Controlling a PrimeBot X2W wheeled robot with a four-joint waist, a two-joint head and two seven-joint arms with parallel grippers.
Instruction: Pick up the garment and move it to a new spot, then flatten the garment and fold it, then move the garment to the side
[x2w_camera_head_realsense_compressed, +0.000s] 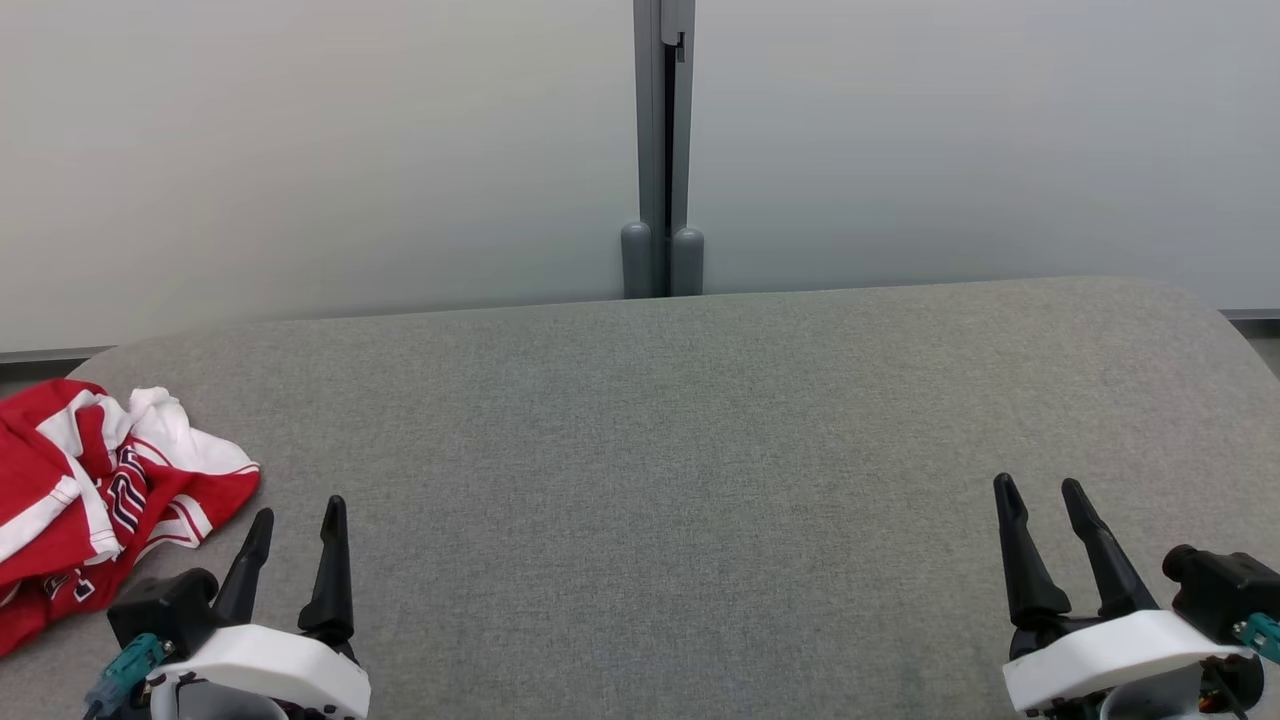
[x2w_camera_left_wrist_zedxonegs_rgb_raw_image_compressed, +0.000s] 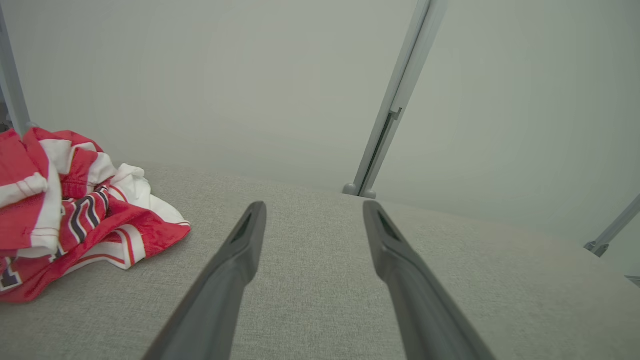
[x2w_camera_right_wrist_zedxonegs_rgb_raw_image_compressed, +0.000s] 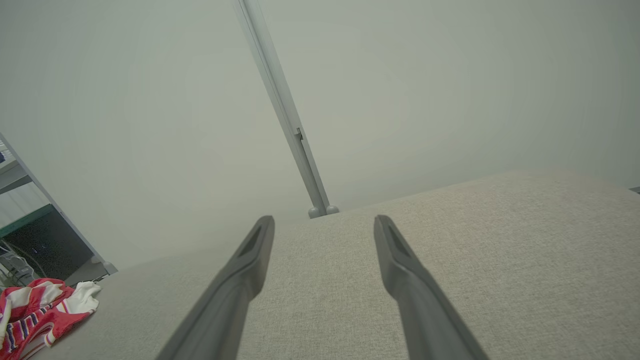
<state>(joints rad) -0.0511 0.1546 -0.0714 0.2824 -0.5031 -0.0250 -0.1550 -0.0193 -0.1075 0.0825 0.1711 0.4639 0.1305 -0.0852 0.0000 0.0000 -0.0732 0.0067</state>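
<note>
- The garment (x2w_camera_head_realsense_compressed: 100, 490) lies bunched in a red and white heap at the left end of the table (x2w_camera_head_realsense_compressed: 700, 450)
- The left gripper (x2w_camera_head_realsense_compressed: 298, 508), jaws apart and empty, is near it; the heap lies to its left
- The right gripper (x2w_camera_head_realsense_compressed: 1038, 483), also spread and empty, is well apart; the left arm looks nearer

One garment (x2w_camera_head_realsense_compressed: 100, 490) is counted, lying left of the left gripper (x2w_camera_head_realsense_compressed: 298, 508). Two grippers are counted, the second being the right gripper (x2w_camera_head_realsense_compressed: 1038, 483). One table (x2w_camera_head_realsense_compressed: 640, 450) is seen beneath them.
</note>
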